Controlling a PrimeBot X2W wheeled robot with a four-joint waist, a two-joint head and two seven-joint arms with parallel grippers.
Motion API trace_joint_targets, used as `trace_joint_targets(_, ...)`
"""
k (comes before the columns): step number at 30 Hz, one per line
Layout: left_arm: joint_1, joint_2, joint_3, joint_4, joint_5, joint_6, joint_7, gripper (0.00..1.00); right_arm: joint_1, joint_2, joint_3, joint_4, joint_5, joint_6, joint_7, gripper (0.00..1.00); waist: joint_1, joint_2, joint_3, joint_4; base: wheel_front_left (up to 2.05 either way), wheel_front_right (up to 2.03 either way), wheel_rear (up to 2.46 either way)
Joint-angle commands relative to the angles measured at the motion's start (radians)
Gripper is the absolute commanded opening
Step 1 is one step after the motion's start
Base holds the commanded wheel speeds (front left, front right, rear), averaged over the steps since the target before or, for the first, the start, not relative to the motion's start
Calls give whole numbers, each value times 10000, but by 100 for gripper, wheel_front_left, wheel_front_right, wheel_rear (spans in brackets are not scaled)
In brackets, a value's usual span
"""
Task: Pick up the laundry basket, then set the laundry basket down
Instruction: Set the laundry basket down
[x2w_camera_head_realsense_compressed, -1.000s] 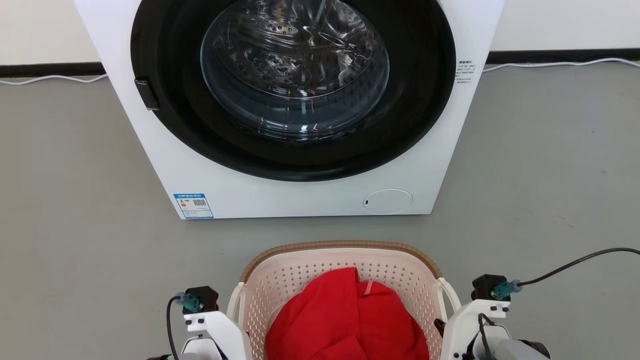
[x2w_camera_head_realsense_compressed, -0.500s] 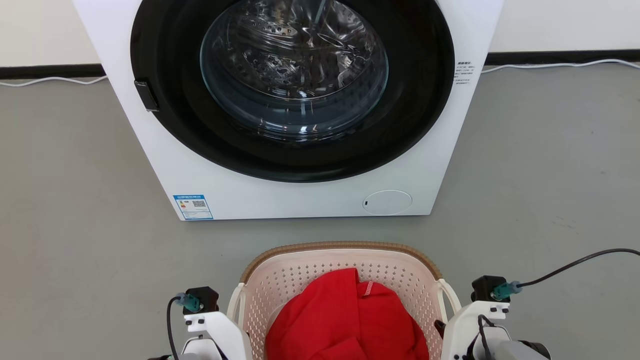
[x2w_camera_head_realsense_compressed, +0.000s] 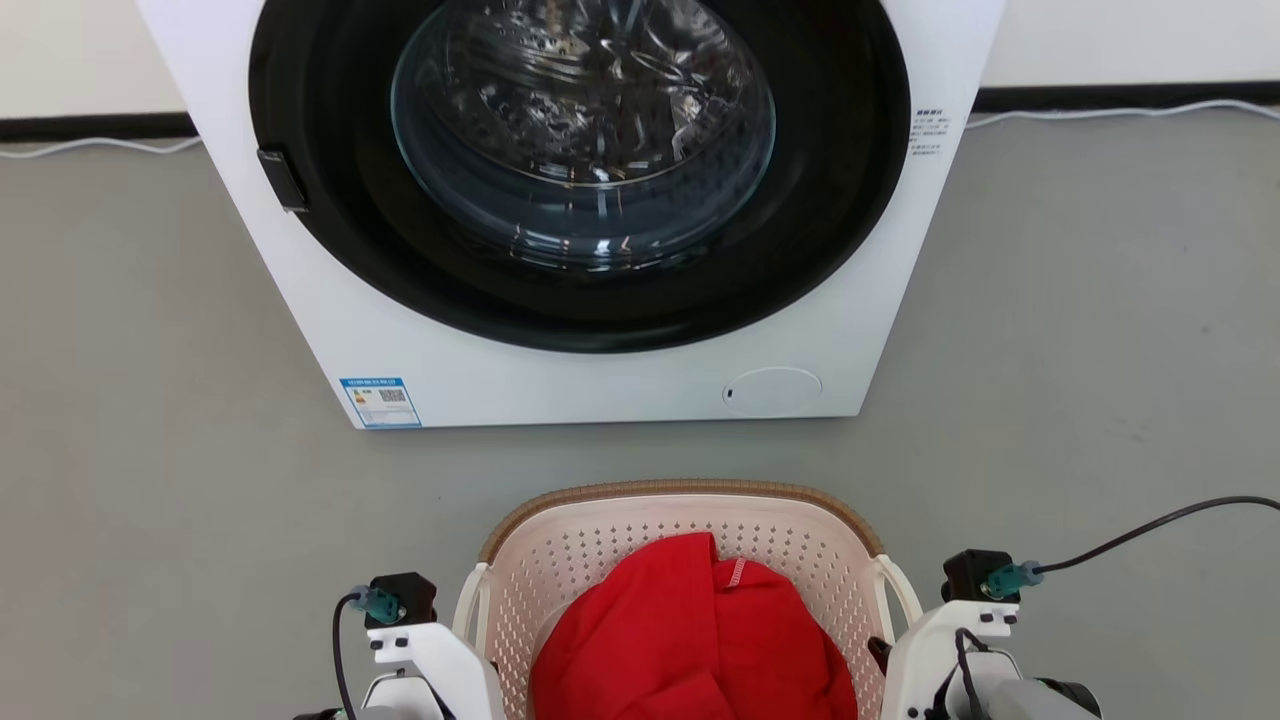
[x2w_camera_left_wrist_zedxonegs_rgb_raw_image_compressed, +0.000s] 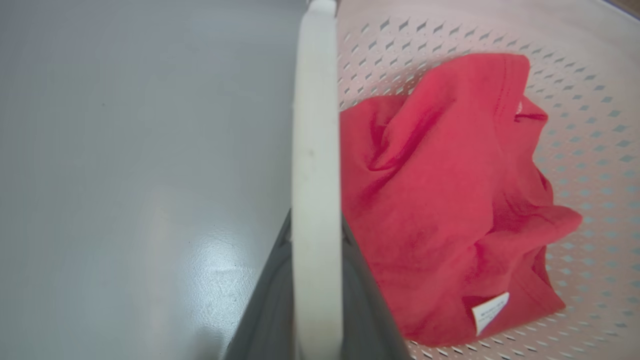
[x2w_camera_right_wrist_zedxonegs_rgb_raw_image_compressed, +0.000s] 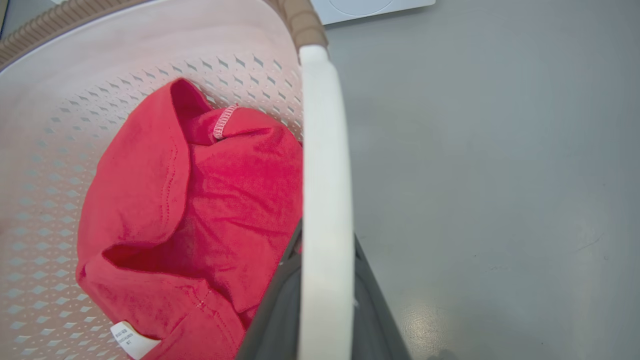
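A grey floor runs to a pale wall at the far side. A white front-loading washing machine stands on it, far and centre. Its round dark door is closed, and its top is cut off by the frame.

Near and centre, just in front of the machine but apart from it, is the laundry basket. It is cream with small holes, a brown woven-look rim and white side handles. Its near end is cut off, and I cannot tell if its base touches the floor. A crumpled red shirt lies inside.

The left gripper is closed on the basket's left handle, one dark finger on each side. The right gripper grips the right handle the same way. The handles hide the fingertips. A black cable trails right from the right wrist.

A blue-and-white sticker with a square code sits at the machine's lower left. Small print sits right of the door. A white tag shows on the shirt. None of this writing is readable.

Compared with a second ago, the machine sits slightly higher and further left in the head view. The camera has moved; the basket and arms keep their places in the picture.
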Motion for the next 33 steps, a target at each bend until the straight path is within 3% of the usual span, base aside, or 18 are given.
trace_joint_targets(1,-405,405,213,-55,-109,-70,-167,0,-192,-174,166,-118,74,75,-190,0,0,0,99,-14,0,0,0)
trace_joint_targets(33,-1917,736,10,-58,-4,-105,-1092,0,-1645,-115,733,-300,465,75,-1283,0,0,0,2631,-204,0,0,0)
